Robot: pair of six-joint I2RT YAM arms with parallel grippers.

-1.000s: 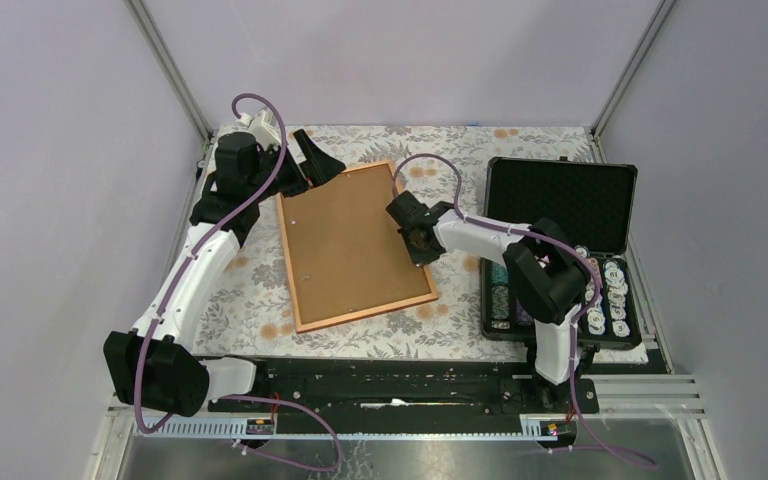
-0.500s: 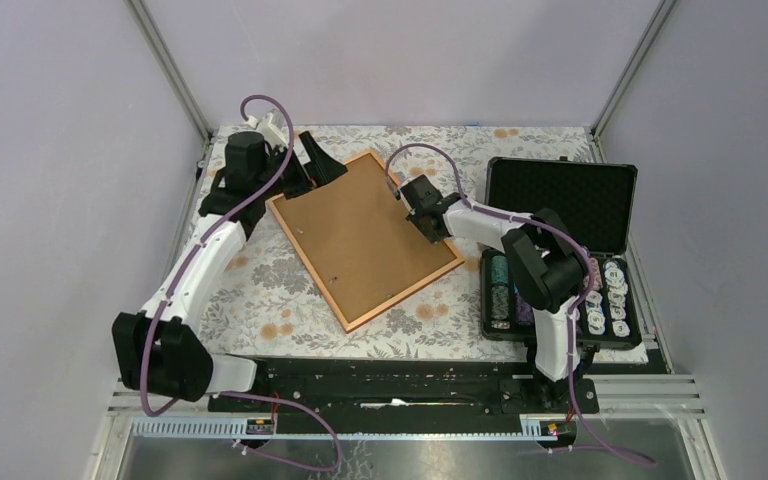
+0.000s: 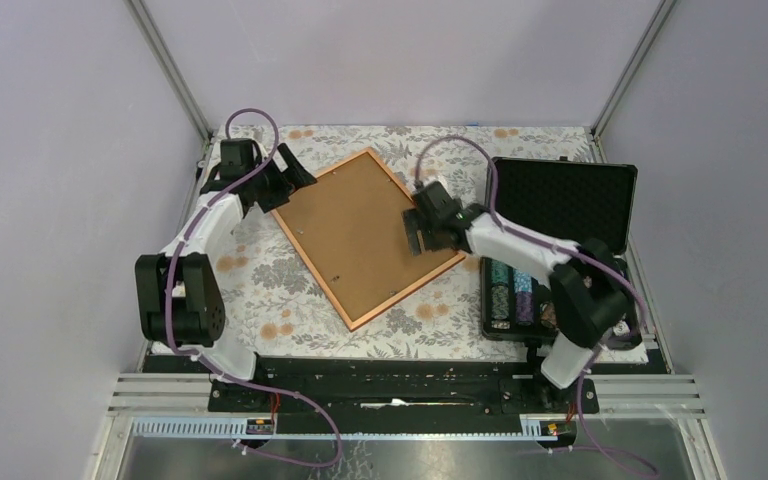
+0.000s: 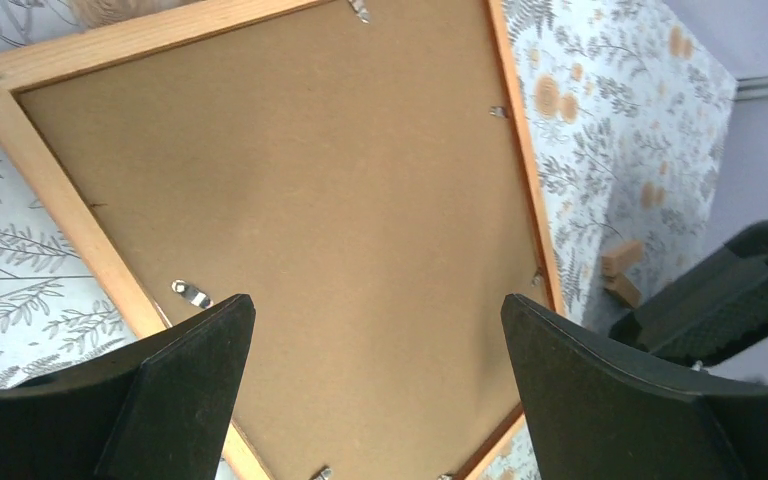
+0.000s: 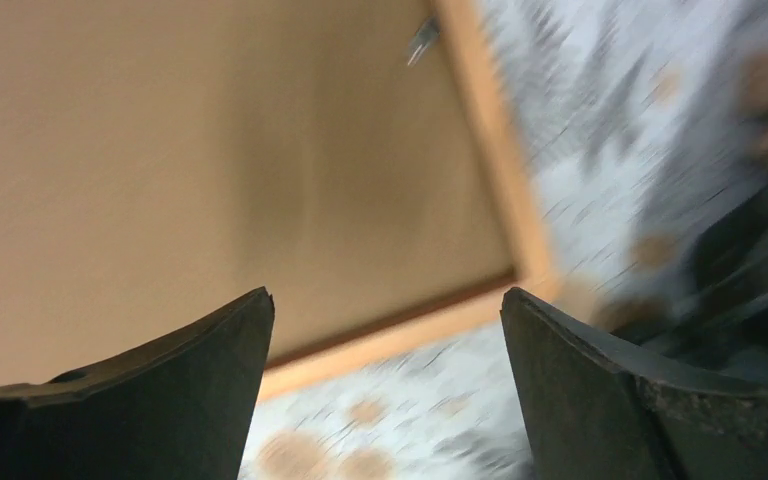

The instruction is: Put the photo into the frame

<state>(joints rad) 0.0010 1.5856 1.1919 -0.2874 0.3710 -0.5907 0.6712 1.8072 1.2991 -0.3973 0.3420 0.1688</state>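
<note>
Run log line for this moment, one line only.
orange-brown wooden picture frame: back-up on floral cloth | brown backing board: in frame | photo: unseen | left tool: open, by frame | right tool: open, over frame edge

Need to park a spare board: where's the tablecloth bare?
Barest: floral tablecloth near-left, between the orange-brown wooden frame, the left arm and the near edge. A thin strip runs behind the frame. The right side is crowded by the black case of chips.

The frame lies on the table — case to its right.
</note>
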